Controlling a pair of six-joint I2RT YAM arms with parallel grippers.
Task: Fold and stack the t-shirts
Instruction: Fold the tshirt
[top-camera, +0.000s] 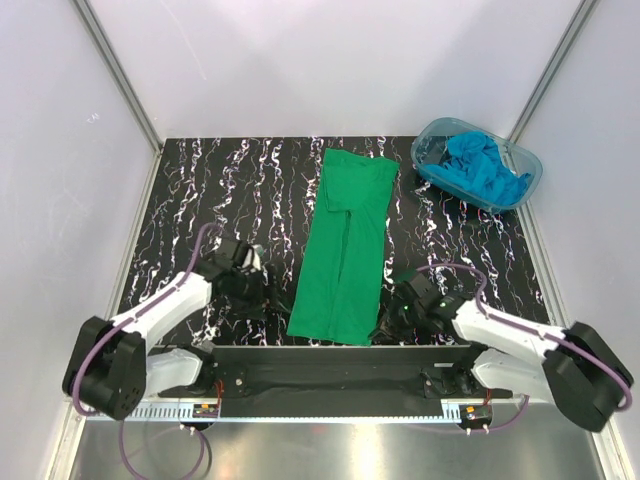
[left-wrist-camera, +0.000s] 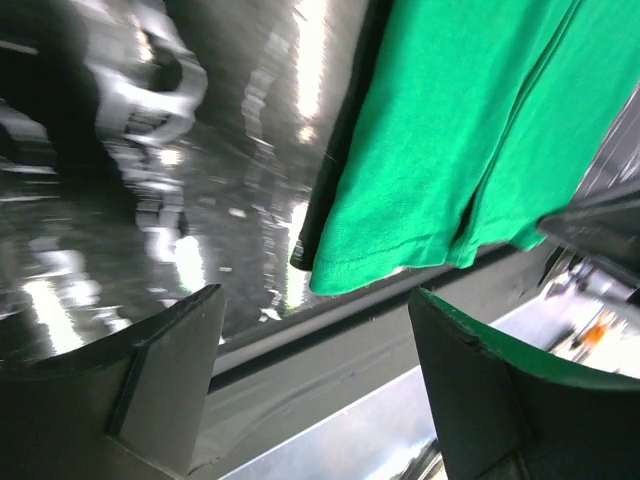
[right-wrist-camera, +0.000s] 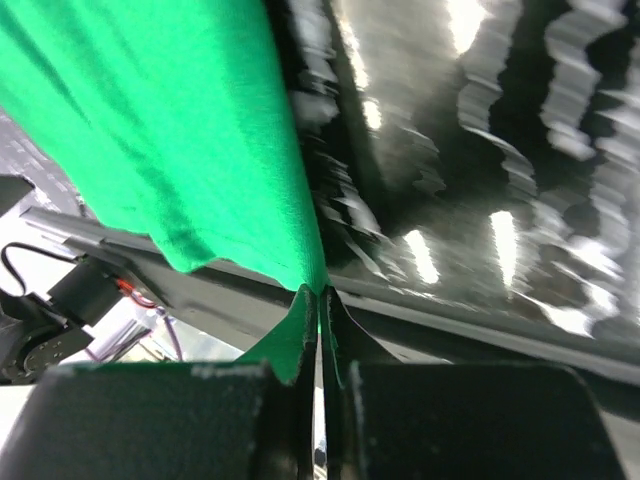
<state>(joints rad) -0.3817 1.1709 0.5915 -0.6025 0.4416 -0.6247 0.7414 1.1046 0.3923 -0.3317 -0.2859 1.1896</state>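
In the tub (top-camera: 535, 172) we see blue t-shirts (top-camera: 480, 165) half hidden. The right arm (top-camera: 500, 335) lies low, its jaws pinching the green t-shirt (top-camera: 345, 250); the left arm (top-camera: 170, 305) holds its jaws wide.

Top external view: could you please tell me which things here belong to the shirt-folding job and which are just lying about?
Part of the job:
- bright green cloth t-shirt, laid out as a long strip
- crumpled turquoise-blue cloth t-shirts
- right pincer, shut on the green shirt's near corner
- left pincer, open beside that shirt

Just there:
- clear blue-tinted plastic tub, holding the blue shirts
- black white-veined table

No legible text or labels
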